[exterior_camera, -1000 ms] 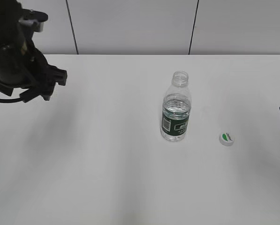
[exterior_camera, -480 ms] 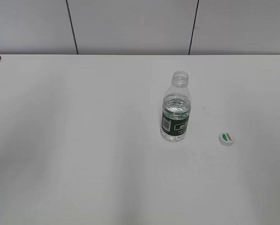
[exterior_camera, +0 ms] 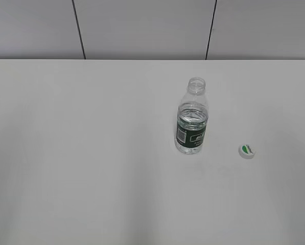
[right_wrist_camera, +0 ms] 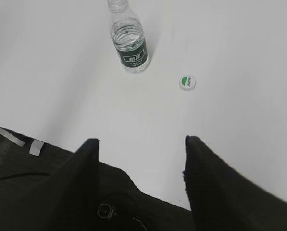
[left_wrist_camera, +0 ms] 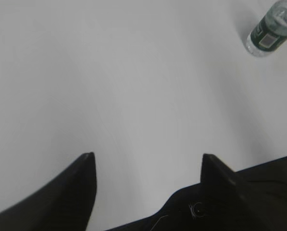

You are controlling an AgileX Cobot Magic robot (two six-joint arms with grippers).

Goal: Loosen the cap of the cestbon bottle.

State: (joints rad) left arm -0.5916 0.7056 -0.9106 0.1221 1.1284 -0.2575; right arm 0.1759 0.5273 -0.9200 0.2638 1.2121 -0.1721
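Observation:
The cestbon bottle (exterior_camera: 192, 118) stands upright on the white table, its neck open with no cap on it. It also shows in the left wrist view (left_wrist_camera: 272, 29) at the top right and in the right wrist view (right_wrist_camera: 129, 39) at the top. The cap (exterior_camera: 247, 150) lies flat on the table to the bottle's right, green patch up, also in the right wrist view (right_wrist_camera: 187, 82). My left gripper (left_wrist_camera: 148, 159) is open and empty, far from the bottle. My right gripper (right_wrist_camera: 141, 143) is open and empty, well short of the cap. Neither arm shows in the exterior view.
The white table (exterior_camera: 91, 153) runs back to a grey panelled wall (exterior_camera: 142, 25). The table's near edge and a dark floor with pale tape strips (right_wrist_camera: 18, 139) show at the left of the right wrist view.
The left arm has drawn back out of the exterior view at the left. The dark tip at the right edge has gone too. Bottle and cap have not moved.

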